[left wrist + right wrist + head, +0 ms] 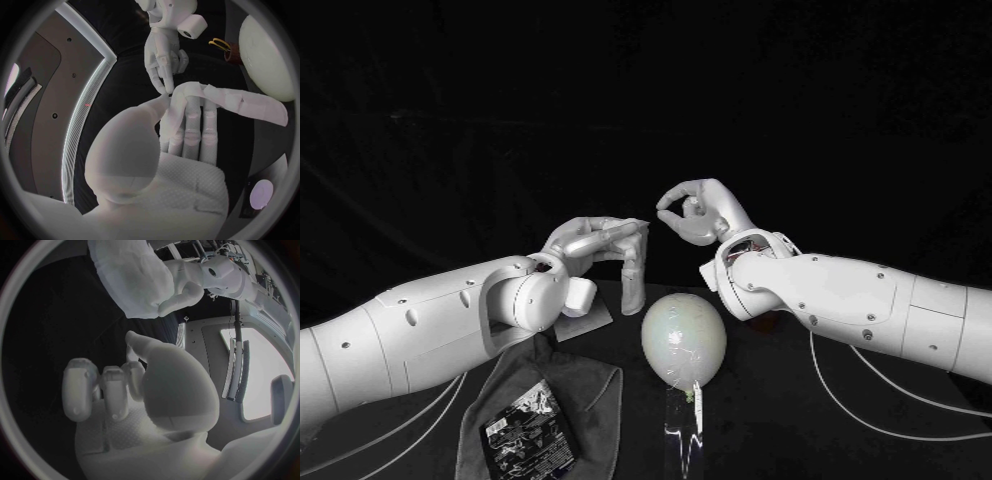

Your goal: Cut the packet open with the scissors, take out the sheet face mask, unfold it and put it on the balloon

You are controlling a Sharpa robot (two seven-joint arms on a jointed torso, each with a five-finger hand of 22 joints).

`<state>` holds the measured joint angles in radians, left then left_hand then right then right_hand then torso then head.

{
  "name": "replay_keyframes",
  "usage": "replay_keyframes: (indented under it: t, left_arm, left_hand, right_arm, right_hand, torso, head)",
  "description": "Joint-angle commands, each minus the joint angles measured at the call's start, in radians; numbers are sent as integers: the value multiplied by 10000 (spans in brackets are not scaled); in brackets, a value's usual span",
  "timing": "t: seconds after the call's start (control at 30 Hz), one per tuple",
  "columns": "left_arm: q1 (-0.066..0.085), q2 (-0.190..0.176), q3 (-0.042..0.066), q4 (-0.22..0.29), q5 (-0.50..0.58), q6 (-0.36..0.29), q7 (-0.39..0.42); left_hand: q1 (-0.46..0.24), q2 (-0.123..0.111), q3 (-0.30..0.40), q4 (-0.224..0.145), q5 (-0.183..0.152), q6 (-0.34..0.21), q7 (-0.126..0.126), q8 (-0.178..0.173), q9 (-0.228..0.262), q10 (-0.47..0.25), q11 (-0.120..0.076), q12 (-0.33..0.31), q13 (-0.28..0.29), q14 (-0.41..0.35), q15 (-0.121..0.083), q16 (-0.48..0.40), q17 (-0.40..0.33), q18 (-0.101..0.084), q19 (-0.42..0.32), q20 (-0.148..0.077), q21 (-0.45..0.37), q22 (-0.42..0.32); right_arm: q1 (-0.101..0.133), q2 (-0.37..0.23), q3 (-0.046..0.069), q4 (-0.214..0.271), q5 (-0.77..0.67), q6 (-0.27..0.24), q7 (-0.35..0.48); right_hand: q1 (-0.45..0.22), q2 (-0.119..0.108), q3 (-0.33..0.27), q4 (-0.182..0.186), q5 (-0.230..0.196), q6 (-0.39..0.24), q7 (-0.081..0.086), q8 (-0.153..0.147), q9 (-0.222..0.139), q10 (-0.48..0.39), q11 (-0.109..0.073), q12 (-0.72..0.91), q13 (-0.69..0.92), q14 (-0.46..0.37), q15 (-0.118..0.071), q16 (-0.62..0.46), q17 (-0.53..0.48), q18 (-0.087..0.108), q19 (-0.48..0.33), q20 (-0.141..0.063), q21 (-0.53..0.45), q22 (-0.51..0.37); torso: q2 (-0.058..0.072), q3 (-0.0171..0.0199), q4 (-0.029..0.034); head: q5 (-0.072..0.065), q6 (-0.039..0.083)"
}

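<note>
Count of items on the black table [877, 455]: one balloon [684, 338], one packet [531, 430], one grey cloth [581, 385], one brown holder with yellow-handled scissors, one flat grey item; two hands in attendance.

Left hand [596, 248]: raised above the table just left of the balloon; fingers drawn together and pointing down, one finger bent across towards the right hand; a limp, whitish thing hangs from its grasp. The left wrist view confirms this: the whitish thing is pinched between thumb and fingers.

Right hand [697, 215]: raised behind the balloon and slightly right of it; thumb and one finger curled into a ring, the rest folded in; clenched on nothing. The right wrist view shows the fingers [103, 390] curled over the palm with no object inside.

The two hands are near each other but apart.

Balloon: pale, egg-shaped, upright, between the two forearms; it stands on a slim support [687, 402] (detail too dark to make out); neither hand touches it.

Containers: the packet and the brown holder with the scissors in it; dark with pale print, the packet lies flat on the grey cloth at the near left, below the left forearm and well apart from both hands; whether it is sealed or cut cannot be told, nor what is inside it.

The cloth lies crumpled, its right edge near the foot of the balloon.
</note>
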<state>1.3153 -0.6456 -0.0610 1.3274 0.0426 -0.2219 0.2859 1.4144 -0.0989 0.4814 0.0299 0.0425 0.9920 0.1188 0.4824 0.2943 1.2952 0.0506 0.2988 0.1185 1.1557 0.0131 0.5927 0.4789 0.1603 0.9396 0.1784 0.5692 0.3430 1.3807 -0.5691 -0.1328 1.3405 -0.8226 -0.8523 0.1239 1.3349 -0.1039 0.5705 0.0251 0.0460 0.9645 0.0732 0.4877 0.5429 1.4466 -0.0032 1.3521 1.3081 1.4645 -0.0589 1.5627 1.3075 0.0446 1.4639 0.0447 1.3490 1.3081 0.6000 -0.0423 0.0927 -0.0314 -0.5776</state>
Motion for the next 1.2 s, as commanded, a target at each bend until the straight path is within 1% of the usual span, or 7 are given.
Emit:
replay_keyframes:
  t: [0.03,0.1,0.2,0.37,0.53,0.83,1.2]
  left_arm:
    - [3,5,13,7,-208,274,192]
    - [1,-4,13,5,-256,332,192]
    - [-2,-18,13,5,-290,405,198]
    - [-11,-47,14,13,-330,528,210]
    - [-14,-70,14,33,-370,631,212]
    - [-16,-102,14,71,-472,750,183]
    - [-16,-115,14,90,-546,800,163]
  left_hand:
    - [96,88,-27,-62,60,50,3,67,29,108,-8,45,21,30,-47,82,30,197,-4,-106,97,50]
    - [91,96,-41,-75,60,55,2,78,34,137,-13,56,30,47,-55,118,51,194,-12,-118,155,91]
    - [85,98,-50,-82,60,57,-1,84,37,148,-15,60,34,53,-58,138,63,192,-22,-123,188,114]
    - [78,109,-63,-100,60,65,-11,99,44,185,-27,75,49,62,-71,185,91,188,-46,-137,263,169]
    - [70,115,-70,-109,60,68,-17,108,48,206,-34,83,58,70,-78,215,110,187,-59,-145,312,204]
    - [63,121,-75,-122,60,74,-26,120,55,232,-44,95,71,75,-88,250,131,186,-78,-155,369,245]
    - [59,124,-76,-128,60,75,-29,124,58,242,-48,100,77,76,-92,266,141,185,-88,-159,394,264]
  right_arm:
    - [13,-17,3,18,-167,1431,-157]
    - [15,-52,0,45,-242,1773,-115]
    - [17,-108,-4,112,-576,2126,-111]
    - [13,-176,-18,223,-1448,2495,-144]
    - [4,-127,-29,143,-1809,2535,-163]
    - [-5,-41,-37,4,-1783,2205,-52]
    - [-8,-16,-39,2,-1452,2006,90]
  right_hand:
    - [-124,13,-46,50,19,-242,75,-131,-77,-238,75,-392,561,964,2,-88,2235,88,-99,29,-236,1905]
    - [-225,-85,-102,61,-4,-1011,440,-724,-363,-485,356,-688,361,923,188,-150,2099,116,-229,124,-469,1839]
    - [-99,-277,-130,-162,15,-1297,742,-1198,-639,-723,618,-898,227,890,454,-189,2015,104,-282,298,-533,1824]
    - [-7,-452,-164,-389,22,-1376,902,-1621,-905,-943,777,-1056,120,855,613,-221,1939,126,-356,454,-640,1797]
    - [38,-497,-175,-500,22,-1499,994,-1921,-1075,-1001,860,-1067,108,866,689,-194,1991,126,-348,544,-602,1809]
    - [88,-385,-139,-561,23,-1329,1006,-2035,-1159,-880,879,-875,233,902,717,-139,2108,99,-250,613,-401,1866]
    - [83,9,-90,-522,23,-495,783,-1829,-1128,-631,712,-565,434,960,601,-64,2278,70,-96,624,-106,1946]
  torso:
    - [3,-2,-1]
    - [7,0,8]
    - [2,4,5]
    - [-1,2,-15]
    - [4,12,6]
    - [5,3,5]
    - [-2,9,4]
  head:
    - [0,6]
    - [-6,2]
    - [-30,-10]
    - [-34,-12]
    - [-81,-14]
    - [-95,-32]
    - [-93,-38]
